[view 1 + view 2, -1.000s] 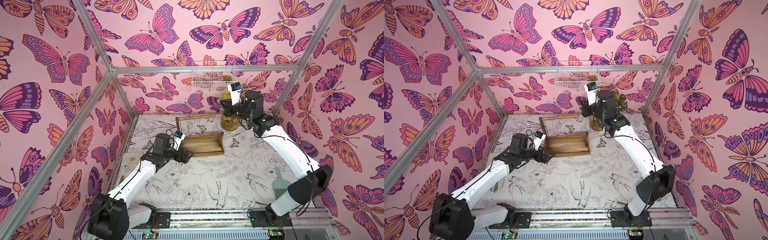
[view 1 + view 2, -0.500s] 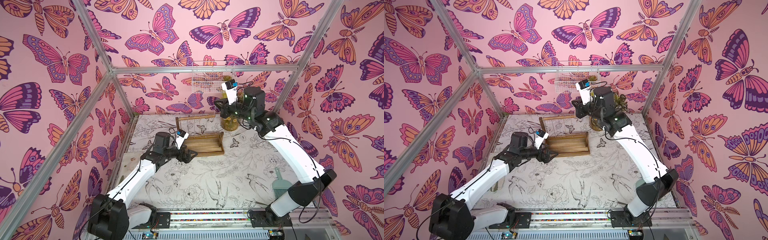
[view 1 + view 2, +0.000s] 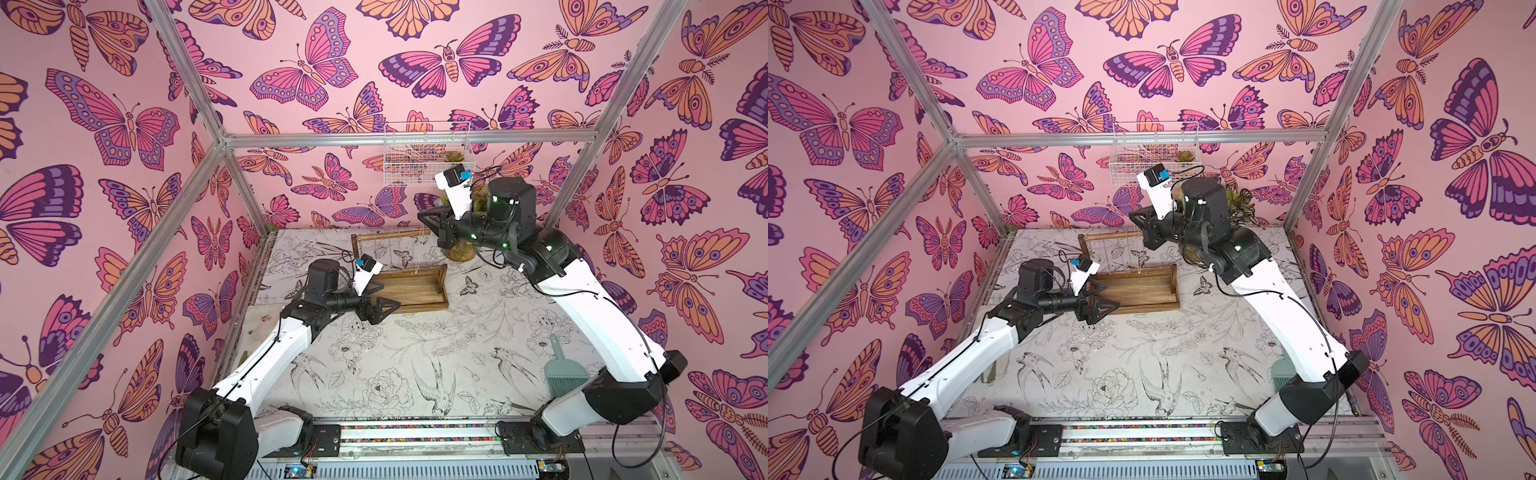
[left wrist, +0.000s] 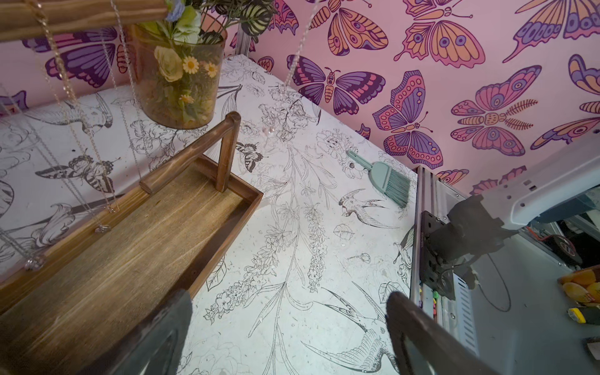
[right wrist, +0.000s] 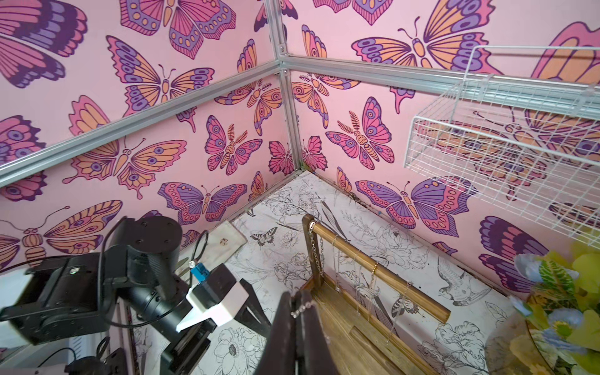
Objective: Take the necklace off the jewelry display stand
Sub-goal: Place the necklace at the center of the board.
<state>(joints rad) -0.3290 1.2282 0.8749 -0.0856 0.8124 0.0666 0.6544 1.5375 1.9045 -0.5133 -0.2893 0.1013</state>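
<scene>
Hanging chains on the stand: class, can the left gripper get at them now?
Probably yes: the open left gripper sits at the stand's tray end, with nothing between it and the chains.

The right arm (image 3: 582, 299) hid most of the clear glass flower vase (image 3: 459, 254) in a top view; the left wrist view's edge cut off the brown wooden jewelry display stand (image 4: 130, 246).

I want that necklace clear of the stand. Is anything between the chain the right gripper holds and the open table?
Yes, the stand. The necklace hangs from the shut right gripper, still over the stand. The flower jar also stands nearby.
</scene>
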